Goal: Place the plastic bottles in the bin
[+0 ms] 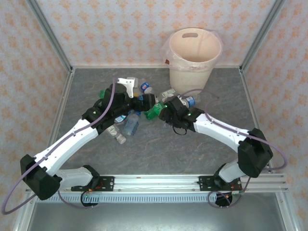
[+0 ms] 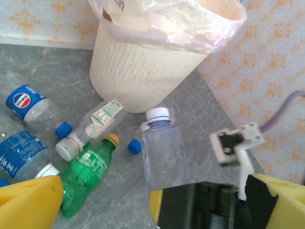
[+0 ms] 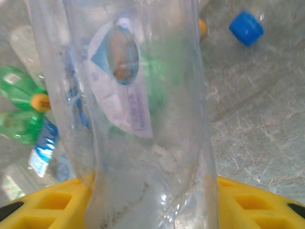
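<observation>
Clear bottle (image 3: 143, 119), pinched at its base end between the yellow pads (image 3: 257, 205) of the right gripper (image 3: 152, 210). The wall of the bottle is seen pressed in on both sides where the pads meet it. The long axis runs straight out from the jaws, in line with the fingers, and the capped end is carried farthest from the wrist.

In the left wrist view the cap is seen aimed towards the foot of the bin (image 2: 138, 76). The bin stands on the far side of the table (image 1: 159, 154), upright, with its lined mouth open upward and well above the bottle. From the bottle, the bin lies ahead and to the right, near but not touching.

It is judged that the coming move depends on this offset. The bottle must be raised above the rim and carried forward before it is let go. The right arm, already on the bin's side, is the nearer arm for that.

The left gripper (image 1: 147, 102) is held spread wide and empty just beside the held bottle. It hangs over the other bottles (image 2: 88, 176) and a loose cap (image 2: 134, 147), which lie on the table short of the bin. Whether the held bottle is clear of the table cannot be told.
</observation>
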Tool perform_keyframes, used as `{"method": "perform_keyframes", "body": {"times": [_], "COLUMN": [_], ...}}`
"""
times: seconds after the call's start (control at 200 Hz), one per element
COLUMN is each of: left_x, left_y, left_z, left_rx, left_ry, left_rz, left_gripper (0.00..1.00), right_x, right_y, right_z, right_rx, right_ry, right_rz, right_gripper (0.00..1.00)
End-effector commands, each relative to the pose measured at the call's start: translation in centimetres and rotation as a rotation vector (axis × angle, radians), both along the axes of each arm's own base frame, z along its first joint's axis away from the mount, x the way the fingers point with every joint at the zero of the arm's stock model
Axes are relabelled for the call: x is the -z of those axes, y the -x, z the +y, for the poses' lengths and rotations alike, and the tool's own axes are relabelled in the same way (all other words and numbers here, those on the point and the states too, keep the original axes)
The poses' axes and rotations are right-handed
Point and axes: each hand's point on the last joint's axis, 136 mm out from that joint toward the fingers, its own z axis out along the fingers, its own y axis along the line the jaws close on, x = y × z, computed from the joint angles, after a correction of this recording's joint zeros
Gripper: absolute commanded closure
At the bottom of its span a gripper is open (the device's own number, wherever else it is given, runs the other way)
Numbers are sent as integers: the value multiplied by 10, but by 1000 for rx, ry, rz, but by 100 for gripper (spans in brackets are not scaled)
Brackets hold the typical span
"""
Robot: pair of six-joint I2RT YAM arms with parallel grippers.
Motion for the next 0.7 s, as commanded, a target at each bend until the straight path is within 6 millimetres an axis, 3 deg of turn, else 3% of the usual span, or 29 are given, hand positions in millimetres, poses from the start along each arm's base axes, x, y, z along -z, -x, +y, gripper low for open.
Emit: {"method": "perform_keyframes", "body": {"times": [0.0,0.36,0.696], "left_x": [-35,-59,-64], "left_y": [-13,-33,-41], "left_z": [-9,-9,1], "left_rx": [27,19,-4], "left_ry": [51,71,88], "left_rz": [-95,-140,-150], "left_gripper": [1,1,1], "right_x": [-46,-127,-200], "right_y": [-7,-31,-82], "right_z": [-18,-41,-68], "right_rx": [31,97,139], "right_ry": [58,32,-12], "right_rz": [-114,-269,-370], "right_gripper": [46,46,46]}}
